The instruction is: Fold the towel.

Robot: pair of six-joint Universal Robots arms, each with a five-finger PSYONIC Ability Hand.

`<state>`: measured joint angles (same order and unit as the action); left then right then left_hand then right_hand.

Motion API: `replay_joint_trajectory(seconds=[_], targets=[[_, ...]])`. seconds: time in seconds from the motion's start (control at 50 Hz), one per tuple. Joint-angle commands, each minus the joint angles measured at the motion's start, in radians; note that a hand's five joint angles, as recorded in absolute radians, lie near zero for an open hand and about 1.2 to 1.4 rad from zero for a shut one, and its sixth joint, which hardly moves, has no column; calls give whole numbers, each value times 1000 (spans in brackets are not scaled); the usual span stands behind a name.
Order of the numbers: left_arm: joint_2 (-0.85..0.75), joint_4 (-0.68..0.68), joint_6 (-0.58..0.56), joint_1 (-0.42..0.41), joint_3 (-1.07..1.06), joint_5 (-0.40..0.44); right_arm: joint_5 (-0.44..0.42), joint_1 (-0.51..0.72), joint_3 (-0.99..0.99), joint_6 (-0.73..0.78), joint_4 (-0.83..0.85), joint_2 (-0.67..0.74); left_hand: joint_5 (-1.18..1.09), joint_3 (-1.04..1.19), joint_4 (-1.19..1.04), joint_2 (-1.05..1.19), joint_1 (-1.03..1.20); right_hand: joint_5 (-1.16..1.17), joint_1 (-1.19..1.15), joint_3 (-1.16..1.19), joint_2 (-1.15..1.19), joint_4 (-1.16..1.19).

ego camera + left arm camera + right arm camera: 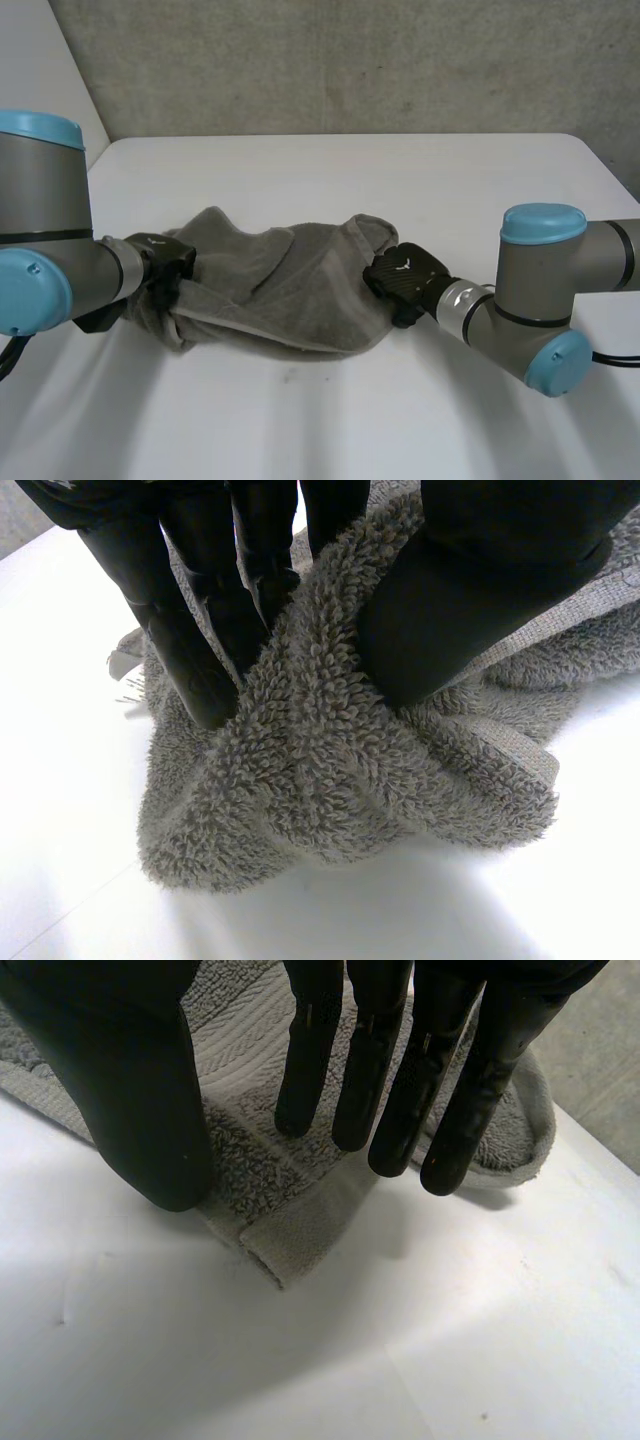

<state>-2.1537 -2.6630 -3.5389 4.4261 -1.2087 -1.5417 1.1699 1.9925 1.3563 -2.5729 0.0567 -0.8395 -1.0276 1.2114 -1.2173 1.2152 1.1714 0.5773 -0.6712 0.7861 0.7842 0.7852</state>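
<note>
A grey terry towel (270,290) lies bunched in a heap in the middle of the white table (350,170). My left hand (165,265) is at the towel's left end. In the left wrist view its fingers (190,660) and thumb pinch a raised fold of towel (330,800) between them. My right hand (405,278) is at the towel's right end. There its straight fingers (390,1110) and spread thumb hover just over a flat hemmed corner (300,1230) without gripping it.
A grey concrete wall (350,60) rises behind the table's far edge. The table's right edge runs close past my right arm (540,290). My left arm (40,240) reaches in low from the left side.
</note>
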Motion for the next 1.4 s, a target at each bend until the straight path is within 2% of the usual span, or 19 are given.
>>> replay_joint_trajectory(seconds=[0.02,0.12,0.16,0.2,0.44,0.48,0.54,0.58,0.68,0.82,0.92,0.96,0.98,1.02,1.1,1.18,1.22,1.3,1.4], targets=[[0,0,0,-2,-2,0,4,3,-40,-6,2,22,-194,185,-179,181,225,158,-239,124,126,125],[0,2,0,-8,-6,0,5,14,-59,-4,5,31,-194,185,-179,181,225,249,-330,215,217,216],[0,0,0,-8,-21,2,7,28,-75,-4,9,45,-194,185,-179,181,225,544,-624,509,511,510],[0,0,0,-10,-28,2,13,31,-86,-6,11,48,-194,185,-179,181,225,643,-724,609,611,610],[49,8,2,-27,-69,-2,36,19,-105,-33,-41,-102,-194,185,-179,181,225,644,-725,610,612,611],[112,11,2,-33,-92,0,57,14,-126,14,-214,-150,-194,185,-179,181,225,644,-725,610,612,611],[141,11,3,-34,-112,3,77,11,-143,62,-319,-161,-194,185,-179,181,225,644,-725,610,612,611],[184,18,-9,-36,-153,8,150,-3,-148,201,-531,-184,-194,185,-179,181,225,644,-725,610,612,611],[187,66,-17,-36,-176,9,284,-11,-125,356,-715,-194,-194,185,-179,181,225,644,-725,610,612,611],[106,80,-41,-39,-57,8,295,8,-209,323,-548,-182,-194,185,-179,181,225,644,-725,610,612,611],[12,74,-72,-39,221,6,298,45,-387,183,-325,-164,-194,185,-179,181,225,644,-725,610,612,611],[-38,29,-71,-42,471,6,307,46,-477,75,-147,-173,-194,185,-179,181,225,644,-725,610,612,611],[-38,29,-71,-42,472,6,307,46,-477,74,-146,-173,-194,185,-179,181,225,644,-725,610,612,611],[-63,-76,-64,-51,694,12,336,49,-517,5,54,-203,-194,185,-179,181,225,644,-725,610,612,611],[-63,-235,-63,-56,814,11,367,51,-511,-16,193,-256,-194,185,-179,181,225,644,-725,610,612,611],[-43,-435,-35,-57,778,9,367,52,-473,-24,203,-288,-194,185,-179,181,225,644,-725,610,612,611],[-23,-451,-20,-54,734,11,363,52,-445,-24,193,-294,-194,185,-179,181,225,644,-725,610,612,611],[17,-434,11,-40,610,51,329,48,-362,-26,173,-309,-194,185,-179,181,225,644,-725,610,612,611],[55,-341,0,-7,265,214,220,39,-200,-12,5,-328,-194,185,-179,181,225,644,-725,610,612,611]])
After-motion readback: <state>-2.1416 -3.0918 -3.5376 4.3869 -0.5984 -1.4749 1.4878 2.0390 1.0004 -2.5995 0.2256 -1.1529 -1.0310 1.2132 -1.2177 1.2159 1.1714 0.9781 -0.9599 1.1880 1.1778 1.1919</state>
